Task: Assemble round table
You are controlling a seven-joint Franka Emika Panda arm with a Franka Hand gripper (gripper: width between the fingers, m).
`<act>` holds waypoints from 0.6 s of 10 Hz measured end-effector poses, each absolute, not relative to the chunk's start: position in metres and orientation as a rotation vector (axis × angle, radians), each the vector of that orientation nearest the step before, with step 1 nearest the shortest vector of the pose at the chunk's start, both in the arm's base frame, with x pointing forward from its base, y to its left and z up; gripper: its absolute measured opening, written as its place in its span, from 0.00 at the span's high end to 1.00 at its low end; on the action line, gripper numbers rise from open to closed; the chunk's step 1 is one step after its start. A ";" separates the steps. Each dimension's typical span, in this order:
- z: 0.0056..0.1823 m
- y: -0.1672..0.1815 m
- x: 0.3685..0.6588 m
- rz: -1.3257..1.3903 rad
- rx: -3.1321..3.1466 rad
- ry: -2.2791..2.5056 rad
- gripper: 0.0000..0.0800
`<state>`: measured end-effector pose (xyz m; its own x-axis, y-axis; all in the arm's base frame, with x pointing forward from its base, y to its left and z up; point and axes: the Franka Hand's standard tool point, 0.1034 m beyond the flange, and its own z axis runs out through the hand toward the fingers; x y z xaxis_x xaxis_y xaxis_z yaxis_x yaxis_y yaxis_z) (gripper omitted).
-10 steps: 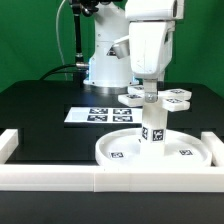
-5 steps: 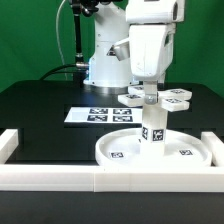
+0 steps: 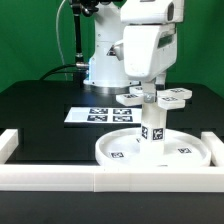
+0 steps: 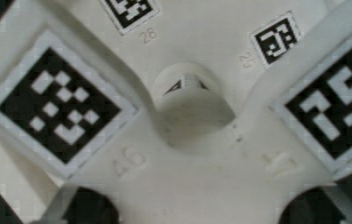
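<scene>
With the leg (image 3: pixel 153 128) upright on the disc (image 3: pixel 118 152), the base piece (image 3: pixel 152 97) sits directly under the gripper (image 3: pixel 147 90), whose grip state I cannot tell.

You get even, bright overhead light in the exterior view; the white round disc (image 3: pixel 150 148) and border rail (image 3: pixel 100 178) nearly wash out against the black table (image 3: pixel 40 110), with soft shadows. Your wrist view is blurry at close range, though the tags' patterns look clear, and the fingertips (image 4: pixel 88 208) are dark and unfocused.
</scene>
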<state>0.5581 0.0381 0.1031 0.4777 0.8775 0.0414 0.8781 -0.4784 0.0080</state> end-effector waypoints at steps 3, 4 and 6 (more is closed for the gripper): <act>0.103 0.038 0.558 -0.056 -2.857 -1.253 0.45; 0.102 0.038 0.557 -0.055 -2.928 -1.062 0.45; 0.102 0.039 0.556 -0.057 -3.028 -0.674 0.45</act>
<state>0.5564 0.0390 0.1020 0.9051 0.4230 0.0441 0.4244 -0.9050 -0.0300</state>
